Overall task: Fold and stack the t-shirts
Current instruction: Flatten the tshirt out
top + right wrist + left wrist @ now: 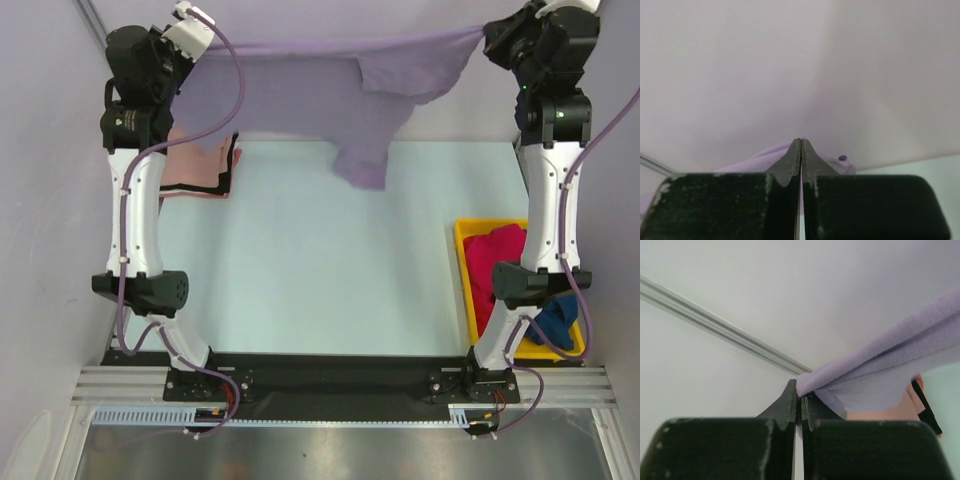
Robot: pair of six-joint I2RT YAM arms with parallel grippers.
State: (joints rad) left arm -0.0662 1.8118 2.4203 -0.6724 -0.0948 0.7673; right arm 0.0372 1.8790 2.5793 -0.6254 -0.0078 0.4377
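Pale blue-green worktop [330, 270]: bare between the arms.

Lavender purple cloth t-shirt [300, 90]: off the surface, beyond the yellow plastic bin [462, 232] and to its left. Its upper edge is strung taut between both arms, and a bunched fold hangs from the middle towards the worktop.

The bin holds a crumpled red shirt [495, 260] and a dark blue one [558, 320].

Folded salmon pink shirt [190, 170] on a black one [235, 160]: far across from the bin, under my left arm.

Left fingers [791, 397]: clamped on a gathered corner of lavender cloth. Right fingers [795, 155]: pressed together, with lavender cloth at their tips.

My judgement: this is the spreading step. I would lower both ends level, let the hanging fold touch first, then draw it nearer so it unrolls flat, away from the pink stack.
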